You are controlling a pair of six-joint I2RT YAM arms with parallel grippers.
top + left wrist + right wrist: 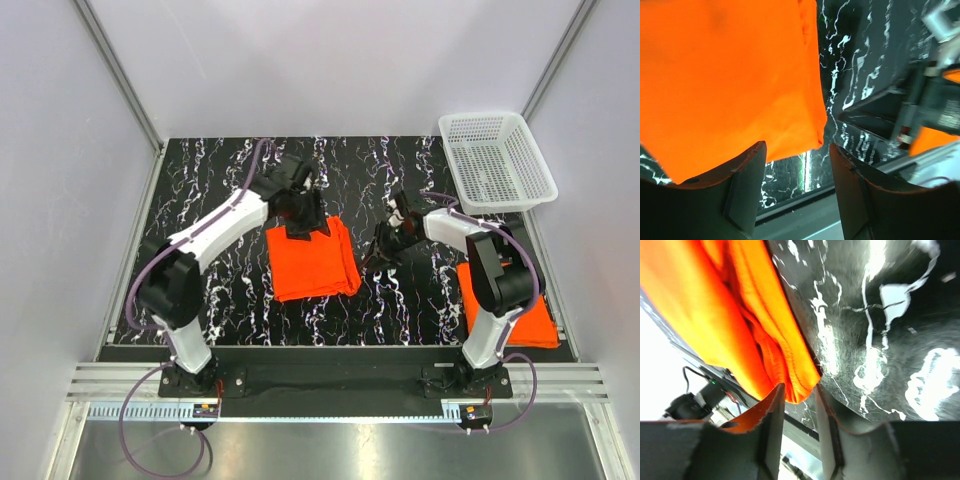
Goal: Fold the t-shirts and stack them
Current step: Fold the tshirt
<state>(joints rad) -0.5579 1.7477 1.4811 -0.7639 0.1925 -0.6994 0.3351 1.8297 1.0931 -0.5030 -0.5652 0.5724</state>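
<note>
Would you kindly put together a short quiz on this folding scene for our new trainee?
1. True or false: the white mesh basket holds a shirt.
2. The left gripper has its jaws: A) open at the centre t-shirt's edge; B) clamped on the basket; C) out of view.
3. How many separate orange bundles lie on the table?
Key: 1 false; 2 A; 3 two, the centre t-shirt and the t-shirt by the right arm's base.
</note>
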